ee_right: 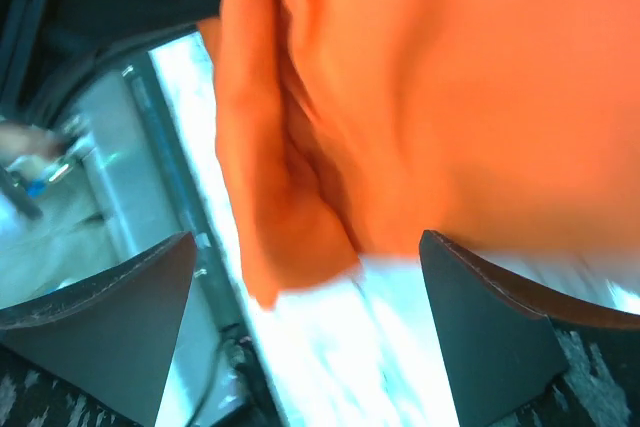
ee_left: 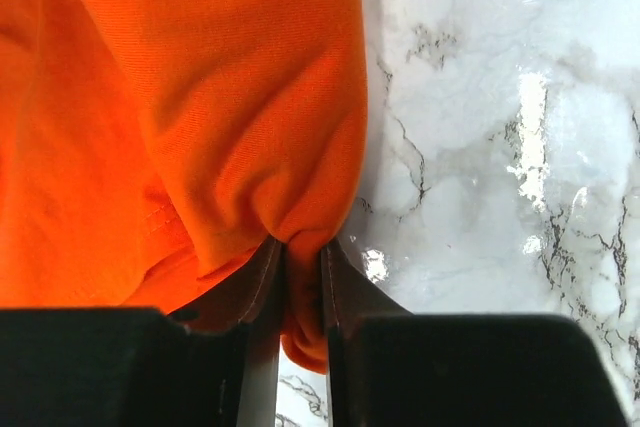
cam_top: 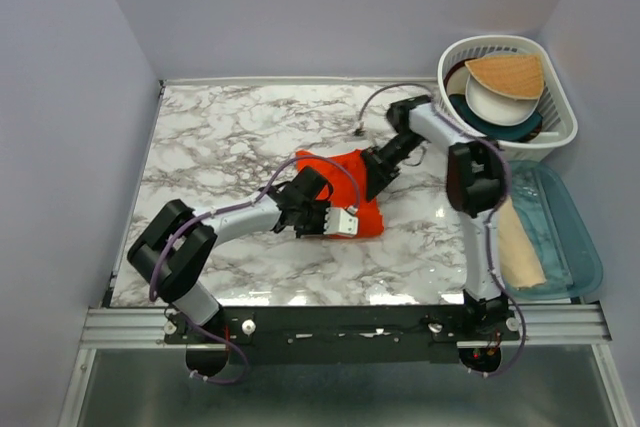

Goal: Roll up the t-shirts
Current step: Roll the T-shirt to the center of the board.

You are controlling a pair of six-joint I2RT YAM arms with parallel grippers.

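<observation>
Pale lavender walls (cam_top: 60, 97) enclose a white table (cam_top: 220, 137) veined with grey marble, glossy enough to throw back the lights. Along the table's right edge lies a translucent teal tray (cam_top: 575, 237), with a tan cloth-like strip (cam_top: 520, 247) lying against its left side. At the far right corner stands a white slotted basket (cam_top: 566, 107) holding a stiff tan fan-shaped piece (cam_top: 508, 74) over a white bowl (cam_top: 495, 105); something dark teal shows beneath them.

The t-shirt (cam_top: 340, 169), plain bright orange-red with no print, lies folded into a small, flat panel near the middle of the table, between the two arms. The left arm reaches in from the near left, the right arm from the far right.

In the left wrist view the left gripper (ee_left: 303, 247) is clenched on a gathered fold at the shirt's edge, the fabric puckering into the narrow slot between its fingers, with bare marble just beside it. In the right wrist view, which is blurred, the right gripper (ee_right: 305, 242) is released, its jaws spread wide with the shirt just beyond them and not pinched.

A small white block (cam_top: 345, 220) sits on the left gripper; any marking on it is too small to read.
</observation>
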